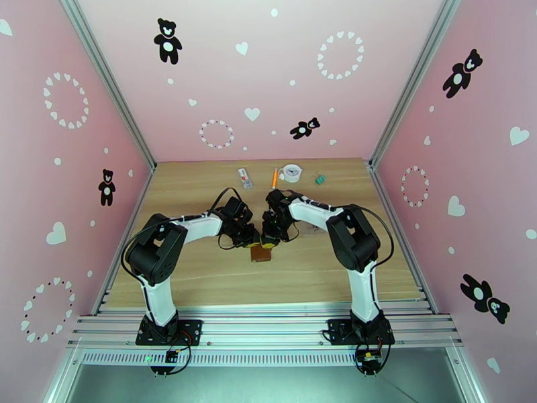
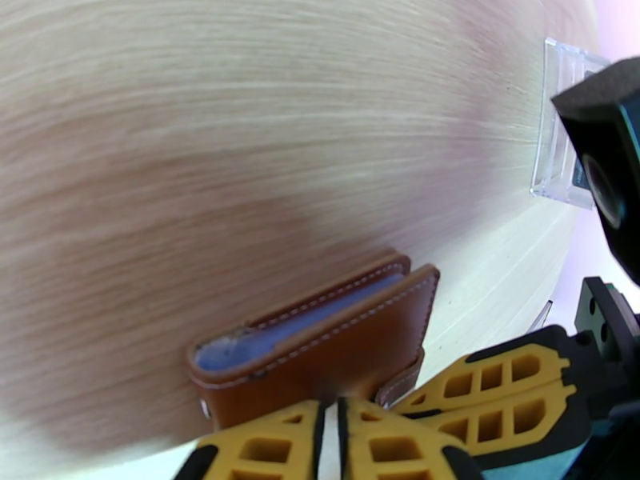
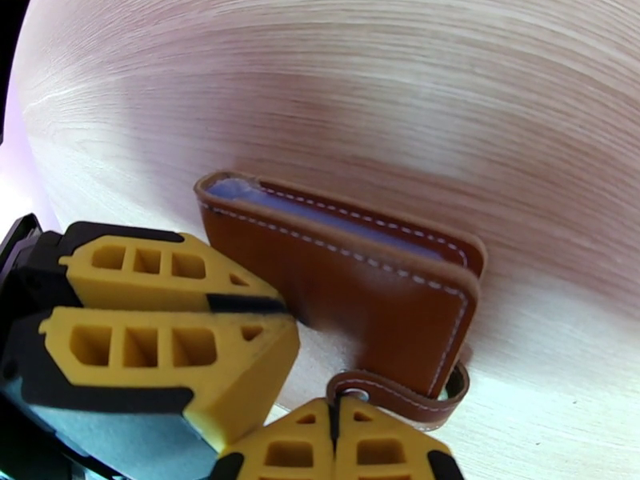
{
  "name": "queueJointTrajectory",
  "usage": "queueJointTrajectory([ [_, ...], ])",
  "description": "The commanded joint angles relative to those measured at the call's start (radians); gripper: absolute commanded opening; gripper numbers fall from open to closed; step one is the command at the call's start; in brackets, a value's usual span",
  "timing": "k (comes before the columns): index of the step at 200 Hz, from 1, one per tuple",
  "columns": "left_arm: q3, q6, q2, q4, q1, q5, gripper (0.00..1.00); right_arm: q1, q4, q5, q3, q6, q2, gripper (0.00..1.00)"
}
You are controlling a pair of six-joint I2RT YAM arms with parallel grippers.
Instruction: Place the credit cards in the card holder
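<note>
beside both jaws lies card holder, perhaps touching.

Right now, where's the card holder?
Top view: the card holder sits mid-table, just on the near side of where the left claw and right claw tips meet.

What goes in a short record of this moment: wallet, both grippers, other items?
wallet: folded, blue pockets at its open edge, on the table between the grippers
tab: unfastened, hanging loose
left gripper: nearly closed, tips at the wallet's cover; unclear whether it holds anything
right gripper: shut, tips at the tab; a grip on it is unclear
pouch: see-through, beyond the right gripper
far edge: packet, pen
</note>
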Motion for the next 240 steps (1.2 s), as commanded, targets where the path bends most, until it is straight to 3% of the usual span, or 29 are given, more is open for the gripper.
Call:
queueJointTrajectory([
  [1, -0.032, 0.003, 0.049, -0.009, -0.013, -0.057, 0.15, 0.031, 0.050, -0.001, 0.020, 0.010, 0.082, 0.00],
  [150, -0.034, 0.009, 0.047, 0.003, -0.013, -0.046, 0.08, 0.070, -0.028, 0.054, 0.045, 0.007, 0.197, 0.00],
  [181, -0.030, 0.014, 0.017, -0.014, -0.013, -0.063, 0.09, 0.070, -0.006, 0.069, 0.050, 0.007, 0.143, 0.00],
  [203, -0.021, 0.020, -0.030, -0.041, -0.013, -0.087, 0.15, 0.071, -0.001, 0.086, 0.082, -0.006, 0.080, 0.00],
  [240, -0.006, 0.026, -0.149, -0.101, -0.009, -0.136, 0.35, 0.070, -0.080, 0.161, 0.174, -0.040, -0.007, 0.35],
])
